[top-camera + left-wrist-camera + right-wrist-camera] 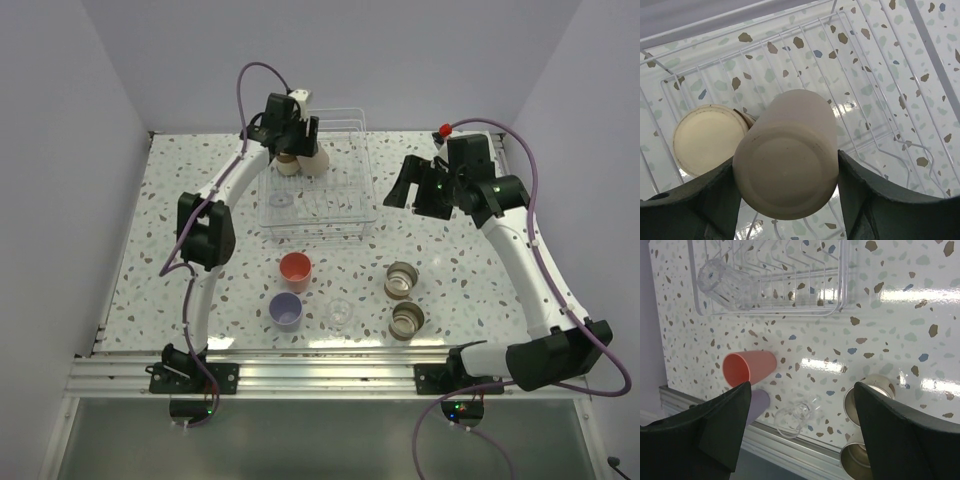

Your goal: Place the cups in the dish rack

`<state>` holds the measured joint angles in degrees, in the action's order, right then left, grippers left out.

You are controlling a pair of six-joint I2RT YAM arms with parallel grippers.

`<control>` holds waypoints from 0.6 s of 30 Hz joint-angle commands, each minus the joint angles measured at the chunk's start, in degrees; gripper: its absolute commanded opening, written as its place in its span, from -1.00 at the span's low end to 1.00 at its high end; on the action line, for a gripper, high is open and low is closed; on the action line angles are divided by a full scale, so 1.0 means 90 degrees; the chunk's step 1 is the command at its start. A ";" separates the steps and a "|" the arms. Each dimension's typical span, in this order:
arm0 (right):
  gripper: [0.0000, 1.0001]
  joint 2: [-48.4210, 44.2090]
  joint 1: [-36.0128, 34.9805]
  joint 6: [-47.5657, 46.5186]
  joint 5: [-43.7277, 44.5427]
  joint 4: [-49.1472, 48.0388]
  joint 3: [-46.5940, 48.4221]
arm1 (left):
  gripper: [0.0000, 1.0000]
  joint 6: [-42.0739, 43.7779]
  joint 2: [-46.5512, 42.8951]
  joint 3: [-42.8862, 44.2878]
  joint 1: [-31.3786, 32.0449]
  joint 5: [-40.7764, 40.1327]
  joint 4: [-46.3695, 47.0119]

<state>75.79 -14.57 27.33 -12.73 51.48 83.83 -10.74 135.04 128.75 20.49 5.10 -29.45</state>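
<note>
My left gripper (298, 148) is shut on the larger beige cup (313, 163) and holds it bottom-up over the far left of the white wire dish rack (368, 190). In the left wrist view the beige cup (787, 160) sits between both fingers, beside a tan cup (707, 140) standing upside down in the rack (805, 50). A clear glass (283, 200) stands upside down in the rack. On the table stand the coral-red cup (296, 268), the lavender cup (286, 310), a clear glass (340, 315) and two tan cups (401, 280) (407, 320). My right gripper (415, 198) is open and empty, right of the rack.
The right wrist view shows the rack's near rim (842, 290), the glass inside it (722, 282), the coral cup (747, 367), the lavender cup (760, 402), the table glass (795, 417) and the tan cups (875, 390). A metal rail (320, 375) runs along the near edge.
</note>
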 commanded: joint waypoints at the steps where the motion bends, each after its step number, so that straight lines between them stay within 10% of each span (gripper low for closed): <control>1: 0.72 0.0065 -0.0002 -0.0107 0.0047 -0.0056 -0.0047 | -0.72 0.0315 -0.0083 0.0050 -0.0031 -0.0362 0.0060; 7: 0.72 0.0163 -0.0002 -0.0127 0.0028 -0.0056 -0.0047 | -0.45 0.0432 -0.0063 0.0031 -0.0031 -0.0509 0.0040; 18: 0.72 0.0261 -0.0002 -0.0137 0.0008 -0.0037 -0.0018 | -0.62 0.0656 -0.0258 -0.0301 -0.0021 -0.0547 -0.0106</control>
<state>77.73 -14.57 26.94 -12.73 51.48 83.50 -6.81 135.02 127.48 20.49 1.17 -29.78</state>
